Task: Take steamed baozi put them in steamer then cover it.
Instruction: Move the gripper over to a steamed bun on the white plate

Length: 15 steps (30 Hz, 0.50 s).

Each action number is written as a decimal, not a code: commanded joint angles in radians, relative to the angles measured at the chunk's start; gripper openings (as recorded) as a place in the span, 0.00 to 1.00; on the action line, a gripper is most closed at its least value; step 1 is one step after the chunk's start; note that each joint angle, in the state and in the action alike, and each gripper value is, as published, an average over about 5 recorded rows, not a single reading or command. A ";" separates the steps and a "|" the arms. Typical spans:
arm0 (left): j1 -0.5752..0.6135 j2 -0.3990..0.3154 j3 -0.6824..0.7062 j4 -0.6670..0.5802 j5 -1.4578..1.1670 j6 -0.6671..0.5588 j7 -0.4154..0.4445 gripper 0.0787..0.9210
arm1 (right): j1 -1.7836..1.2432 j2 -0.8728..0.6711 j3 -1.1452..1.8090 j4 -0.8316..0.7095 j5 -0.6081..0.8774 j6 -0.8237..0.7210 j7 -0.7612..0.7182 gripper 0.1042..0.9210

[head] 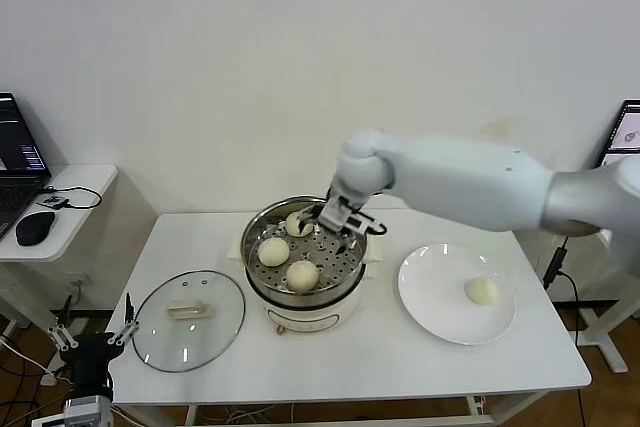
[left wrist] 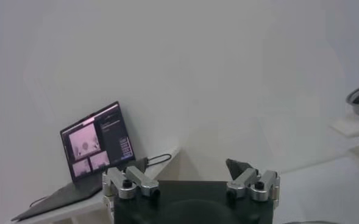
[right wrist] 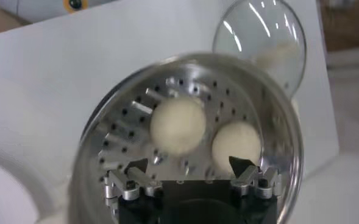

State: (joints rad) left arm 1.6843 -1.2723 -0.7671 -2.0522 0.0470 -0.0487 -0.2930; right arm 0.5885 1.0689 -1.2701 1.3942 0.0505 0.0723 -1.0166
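Right claw (head: 334, 217) open over steamer (head: 304, 292), baozi (head: 297, 224) beneath

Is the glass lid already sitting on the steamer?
No: the lid lies flat on the table to the robot's left of the steamer, whose tray is uncovered.

White table (head: 400, 367): steamer (head: 304, 299) centre, cover (head: 188, 319) left, plate (head: 440, 297) right.

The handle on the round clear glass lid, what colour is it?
Cream, a rectangular handle on the round clear glass lid lying on the table; the head view shows it best.
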 commanded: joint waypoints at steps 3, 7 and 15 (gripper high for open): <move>-0.004 0.007 0.019 0.002 0.004 0.004 0.004 0.88 | 0.014 -0.383 0.091 0.123 0.109 -0.347 -0.052 0.88; -0.007 0.006 0.039 0.006 0.010 0.004 0.005 0.88 | -0.086 -0.546 0.154 0.156 0.068 -0.362 -0.054 0.88; -0.007 0.005 0.061 0.000 0.026 0.010 0.009 0.88 | -0.483 -0.699 0.456 0.102 -0.171 -0.279 -0.082 0.88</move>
State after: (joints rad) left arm 1.6762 -1.2683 -0.7183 -2.0502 0.0695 -0.0399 -0.2847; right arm 0.3970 0.6027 -1.0500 1.4863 0.0138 -0.1645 -1.0765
